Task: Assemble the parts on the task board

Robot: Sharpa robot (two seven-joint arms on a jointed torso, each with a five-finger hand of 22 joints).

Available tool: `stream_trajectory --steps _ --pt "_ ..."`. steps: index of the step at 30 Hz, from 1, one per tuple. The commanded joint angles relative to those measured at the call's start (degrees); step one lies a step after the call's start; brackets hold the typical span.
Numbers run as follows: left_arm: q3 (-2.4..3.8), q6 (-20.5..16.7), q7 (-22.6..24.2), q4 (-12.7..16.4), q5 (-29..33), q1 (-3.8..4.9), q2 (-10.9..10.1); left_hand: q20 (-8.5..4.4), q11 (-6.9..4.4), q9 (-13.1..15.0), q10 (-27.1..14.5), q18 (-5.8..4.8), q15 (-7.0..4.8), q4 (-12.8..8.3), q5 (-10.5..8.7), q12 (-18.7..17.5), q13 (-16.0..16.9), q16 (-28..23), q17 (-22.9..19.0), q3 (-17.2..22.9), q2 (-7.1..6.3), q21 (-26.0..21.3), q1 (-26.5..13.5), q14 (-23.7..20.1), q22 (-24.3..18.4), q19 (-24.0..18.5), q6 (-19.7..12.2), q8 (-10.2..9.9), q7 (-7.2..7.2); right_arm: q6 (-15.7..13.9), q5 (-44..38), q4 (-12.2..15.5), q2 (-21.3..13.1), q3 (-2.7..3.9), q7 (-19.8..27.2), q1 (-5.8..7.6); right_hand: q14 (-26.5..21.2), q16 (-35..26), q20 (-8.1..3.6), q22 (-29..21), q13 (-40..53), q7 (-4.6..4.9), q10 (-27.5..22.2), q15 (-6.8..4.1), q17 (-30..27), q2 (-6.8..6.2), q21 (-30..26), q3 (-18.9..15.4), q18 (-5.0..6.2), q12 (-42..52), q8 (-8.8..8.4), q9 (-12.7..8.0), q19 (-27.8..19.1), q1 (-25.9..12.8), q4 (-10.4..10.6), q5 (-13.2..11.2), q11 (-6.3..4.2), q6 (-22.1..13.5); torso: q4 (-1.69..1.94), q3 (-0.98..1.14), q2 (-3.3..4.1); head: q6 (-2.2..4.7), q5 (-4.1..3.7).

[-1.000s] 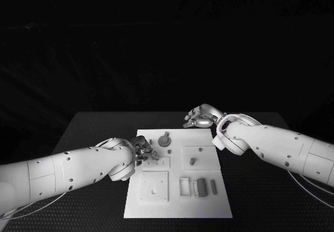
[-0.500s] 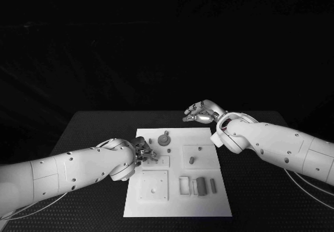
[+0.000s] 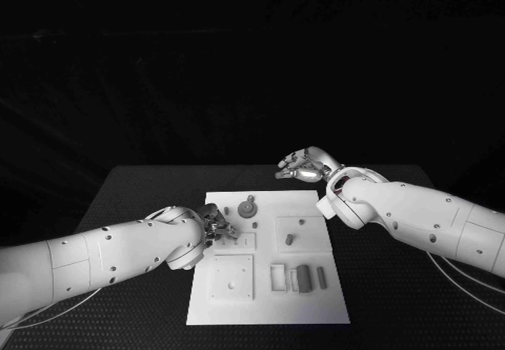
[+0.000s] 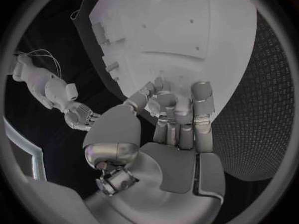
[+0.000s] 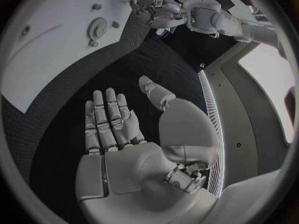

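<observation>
White task board [image 3: 268, 306] unchanged — the left hand [image 3: 216, 224] stays curled over its far-left plate, grip unclear, while the right hand [image 3: 305, 165], spread and empty, has lifted away — assembly pending.

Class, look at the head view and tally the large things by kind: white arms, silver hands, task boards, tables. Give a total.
White arms: 2, the left arm and the right arm
Silver hands: 2, the left hand and the right hand
Task board: 1
Table: 1
Total: 6
</observation>
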Motion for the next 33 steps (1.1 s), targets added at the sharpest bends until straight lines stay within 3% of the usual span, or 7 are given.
stream_trajectory --steps 1,14,33 --pt "0.04 0.7 -0.1 -0.1 -0.5 -0.11 0.3 -1.97 -0.51 2.7 0.2 1.59 -3.99 0.2 0.19 0.0 0.0 0.2 -0.1 0.1 0.41 0.0 -0.3 4.1 0.1 2.2 -0.1 0.4 0.04 -0.3 0.5 0.2 0.1 0.04 1.0 0.02 0.8 0.2 -0.08 0.1 -0.6 0.91 -0.1 -0.25 0.0 -0.37 -0.1 -0.4 0.31 -0.2 0.27 -0.1 0.7 0.2 0.2 -0.1 0.16 -0.6 -0.03 0.05 -0.06 -0.09 -0.02" --pt "0.05 2.9 -0.1 -0.6 0.0 -0.28 0.6 -2.00 -0.54 2.9 -0.3 1.62 -4.03 0.7 0.19 -0.1 0.0 0.1 -0.4 0.1 -0.10 -0.4 -1.0 3.7 0.0 1.8 0.1 0.5 0.00 -0.1 0.5 0.2 0.0 0.04 0.8 0.02 0.3 -0.6 0.14 0.2 -1.9 1.05 -0.4 0.04 -0.3 -0.51 -0.8 -0.6 0.23 -0.5 0.56 -0.4 0.3 0.3 0.2 -0.1 0.56 -0.4 0.04 0.04 -0.04 0.02 -0.52" --pt "0.06 3.8 -0.2 -1.4 0.0 -0.67 1.0 -2.04 -0.68 3.3 -0.8 1.64 -4.15 1.3 0.19 -0.3 0.0 0.2 -1.0 0.2 -0.50 -0.8 -1.6 3.2 0.0 1.4 0.6 1.0 -0.16 -0.2 0.4 0.7 -0.3 0.04 0.1 0.10 0.0 -1.0 0.27 0.3 -2.6 1.23 -0.6 0.20 -0.5 -0.40 -1.1 -0.7 0.16 -0.5 0.64 -0.6 0.1 0.2 0.5 -0.1 0.70 -0.4 0.04 0.01 -0.05 -0.49 -0.31"
